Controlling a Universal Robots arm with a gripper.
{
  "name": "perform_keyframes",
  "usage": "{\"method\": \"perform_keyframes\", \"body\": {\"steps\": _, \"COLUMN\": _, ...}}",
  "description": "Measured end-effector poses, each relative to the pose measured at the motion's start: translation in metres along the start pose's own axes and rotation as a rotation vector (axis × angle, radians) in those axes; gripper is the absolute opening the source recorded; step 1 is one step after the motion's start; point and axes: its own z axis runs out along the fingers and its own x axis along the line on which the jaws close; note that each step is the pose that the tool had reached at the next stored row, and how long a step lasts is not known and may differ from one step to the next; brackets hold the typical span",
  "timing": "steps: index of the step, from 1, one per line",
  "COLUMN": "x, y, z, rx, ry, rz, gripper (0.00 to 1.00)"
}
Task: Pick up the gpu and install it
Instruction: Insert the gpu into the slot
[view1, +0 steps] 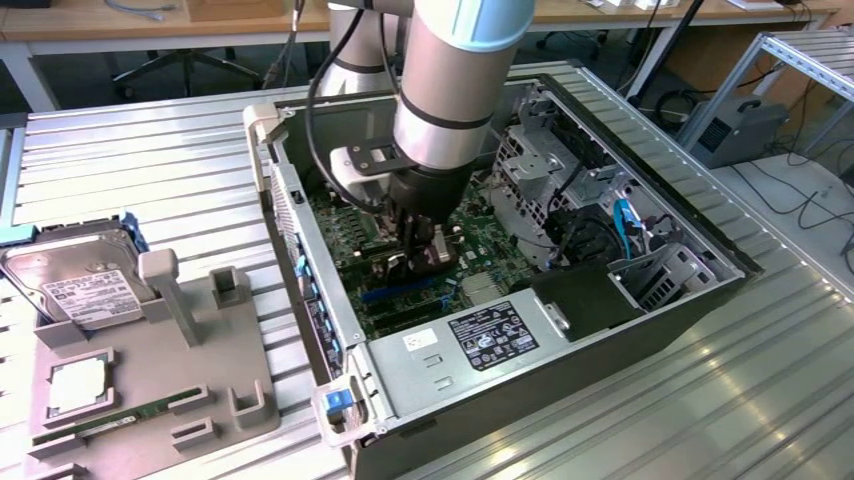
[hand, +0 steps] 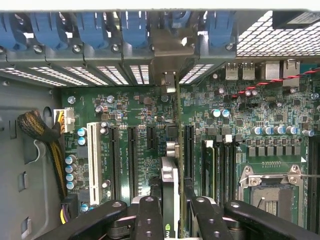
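Note:
The gpu (hand: 170, 172) shows edge-on in the wrist view as a thin dark card standing upright between my fingers (hand: 149, 220). Its pale metal bracket (hand: 169, 47) reaches the rear slot openings of the open computer case (view1: 667, 300). My gripper (hand: 170, 212) is shut on the card's upper edge. The card stands over a dark expansion slot on the green motherboard (hand: 240, 115); I cannot tell whether it is seated. In the exterior view my gripper (view1: 422, 252) is low inside the case, just above the board, with the gpu (view1: 398, 262) partly hidden by it.
Other slots flank the card, among them a white one (hand: 93, 155). A CPU socket (hand: 272, 192) and a cable bundle (hand: 40, 130) lie on either side. At the exterior view's left, a grey fixture (view1: 174, 350) holds a hard drive (view1: 80, 285), a CPU (view1: 78, 385) and a RAM stick (view1: 120, 420).

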Motion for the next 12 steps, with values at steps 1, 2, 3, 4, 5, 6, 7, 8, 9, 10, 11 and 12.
{"method": "perform_keyframes", "body": {"steps": 1, "x": 0.0002, "y": 0.0, "z": 0.0001, "rx": 0.0004, "ry": -0.0003, "rz": 0.015, "gripper": 0.27}}
{"method": "perform_keyframes", "body": {"steps": 2, "x": 0.0002, "y": 0.0, "z": 0.0001, "rx": 0.0005, "ry": -0.0004, "rz": 0.015, "gripper": 0.27}}
{"method": "perform_keyframes", "body": {"steps": 3, "x": 0.0002, "y": 0.0, "z": 0.0001, "rx": 0.0005, "ry": -0.0004, "rz": 0.015, "gripper": 0.27}}
{"method": "perform_keyframes", "body": {"steps": 4, "x": 0.0002, "y": 0.0, "z": 0.0001, "rx": 0.0005, "ry": -0.0005, "rz": 0.015, "gripper": 0.27}}
{"method": "perform_keyframes", "body": {"steps": 5, "x": 0.0002, "y": 0.0, "z": 0.0001, "rx": 0.0004, "ry": -0.0009, "rz": 0.014, "gripper": 0.27}}
{"method": "perform_keyframes", "body": {"steps": 6, "x": 0.0002, "y": 0.0, "z": 0.0001, "rx": 0.0003, "ry": -0.0015, "rz": 0.012, "gripper": 0.27}}
{"method": "perform_keyframes", "body": {"steps": 7, "x": 0.0002, "y": 0.0, "z": 0.0001, "rx": 0.0002, "ry": -0.0016, "rz": 0.01, "gripper": 0.27}}
{"method": "perform_keyframes", "body": {"steps": 8, "x": 0.0002, "y": 0.0, "z": 0.0001, "rx": 0.0002, "ry": -0.0017, "rz": 0.008, "gripper": 0.27}}
{"method": "perform_keyframes", "body": {"steps": 9, "x": 0.0002, "y": 0.0, "z": 0.0001, "rx": 0.0002, "ry": -0.0018, "rz": 0.007, "gripper": 0.27}}
{"method": "perform_keyframes", "body": {"steps": 10, "x": 0.0002, "y": 0.0, "z": 0.0001, "rx": 0.0002, "ry": -0.0018, "rz": 0.007, "gripper": 0.27}}
{"method": "perform_keyframes", "body": {"steps": 11, "x": 0.0002, "y": 0.0, "z": 0.0002, "rx": 0.0001, "ry": -0.0017, "rz": 0.007, "gripper": 0.27}}
{"method": "perform_keyframes", "body": {"steps": 12, "x": 0.0002, "y": 0.0, "z": 0.0006, "rx": 0.0002, "ry": -0.0018, "rz": 0.006, "gripper": 0.27}}
